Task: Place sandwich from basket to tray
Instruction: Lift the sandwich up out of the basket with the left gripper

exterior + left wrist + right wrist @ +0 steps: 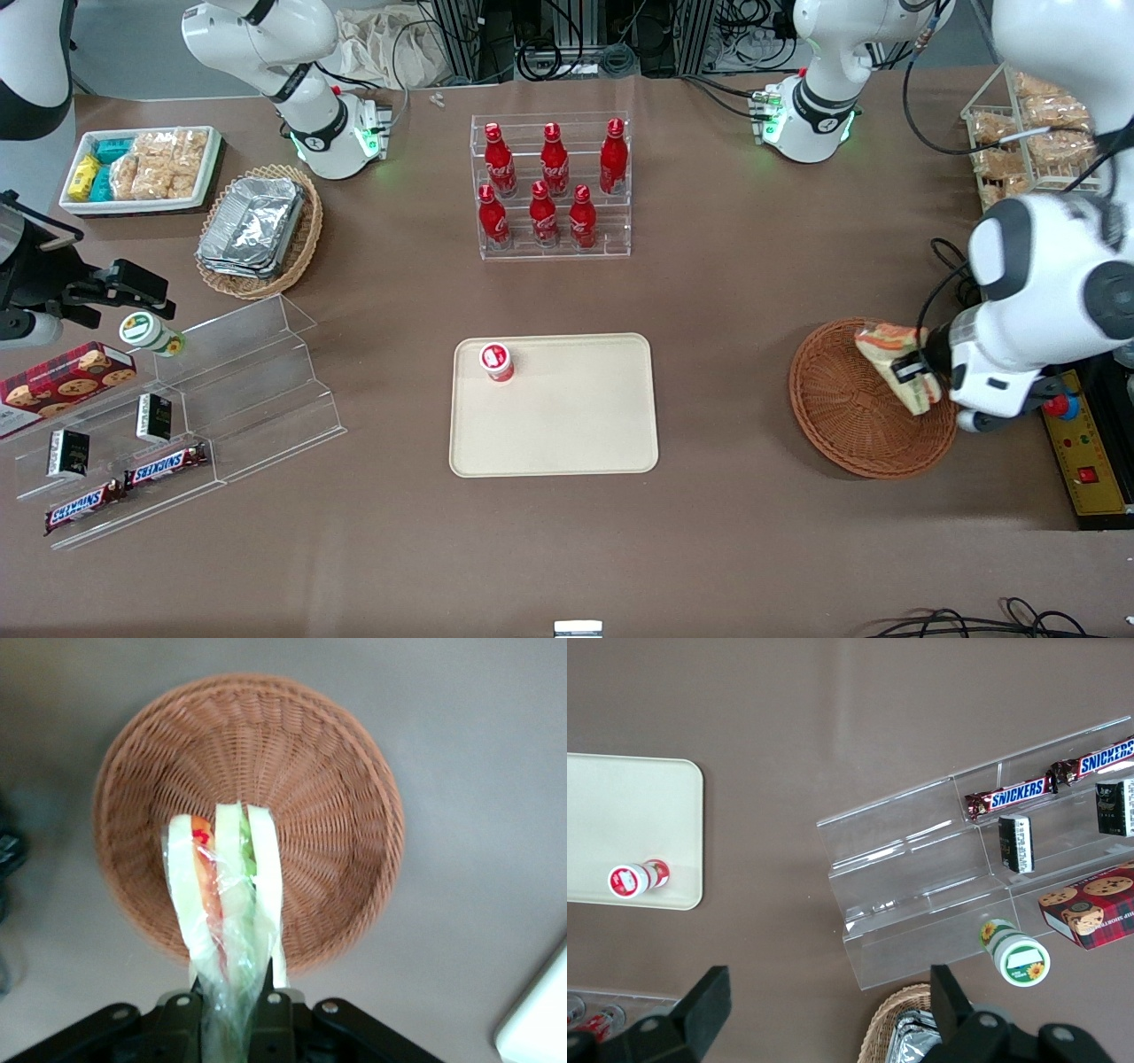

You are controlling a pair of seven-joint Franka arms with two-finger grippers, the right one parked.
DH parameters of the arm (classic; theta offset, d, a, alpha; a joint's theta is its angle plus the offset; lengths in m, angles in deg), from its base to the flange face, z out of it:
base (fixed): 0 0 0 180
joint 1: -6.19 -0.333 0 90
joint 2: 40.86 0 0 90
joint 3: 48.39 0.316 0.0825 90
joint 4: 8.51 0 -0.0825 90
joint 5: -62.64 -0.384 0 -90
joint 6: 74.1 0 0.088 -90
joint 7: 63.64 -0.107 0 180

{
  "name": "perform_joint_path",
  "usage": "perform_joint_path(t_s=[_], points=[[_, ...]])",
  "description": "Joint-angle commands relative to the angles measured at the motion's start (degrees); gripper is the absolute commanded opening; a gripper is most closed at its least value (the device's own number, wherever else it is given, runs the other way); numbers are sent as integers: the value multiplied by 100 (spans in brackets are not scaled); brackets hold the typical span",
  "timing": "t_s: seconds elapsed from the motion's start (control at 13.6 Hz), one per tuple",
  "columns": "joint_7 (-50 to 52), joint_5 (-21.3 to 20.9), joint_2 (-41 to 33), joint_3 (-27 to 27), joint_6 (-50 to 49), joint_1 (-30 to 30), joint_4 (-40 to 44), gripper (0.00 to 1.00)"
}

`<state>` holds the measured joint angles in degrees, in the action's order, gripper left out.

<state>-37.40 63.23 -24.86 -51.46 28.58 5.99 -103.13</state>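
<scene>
Sandwich point(226, 904) pinched between the gripper point(232, 992)'s 2 fingers — held above the basket point(337, 753), tray point(567, 443) apart.

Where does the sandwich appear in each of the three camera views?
Front view: the sandwich is held by the gripper above the basket, toward the working arm's end of the table.
Left wrist view: sandwich between the fingers, over the basket.
Right wrist view: not in it.
Shared landmark: the basket.

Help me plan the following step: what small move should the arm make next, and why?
Probably carry it toward the tray. The gripper is shut on the sandwich, held above the basket, and the tray has bare room beside the small red cup.
</scene>
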Motion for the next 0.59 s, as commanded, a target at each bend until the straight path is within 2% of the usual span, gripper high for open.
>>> perform_joint_path(t_s=[0.0, 0.52], points=[[4, -15, 114, -176, -1213, 47, 1179, 4], [-409, -76, 149, -712, -1313, 91, 1481, 4]])
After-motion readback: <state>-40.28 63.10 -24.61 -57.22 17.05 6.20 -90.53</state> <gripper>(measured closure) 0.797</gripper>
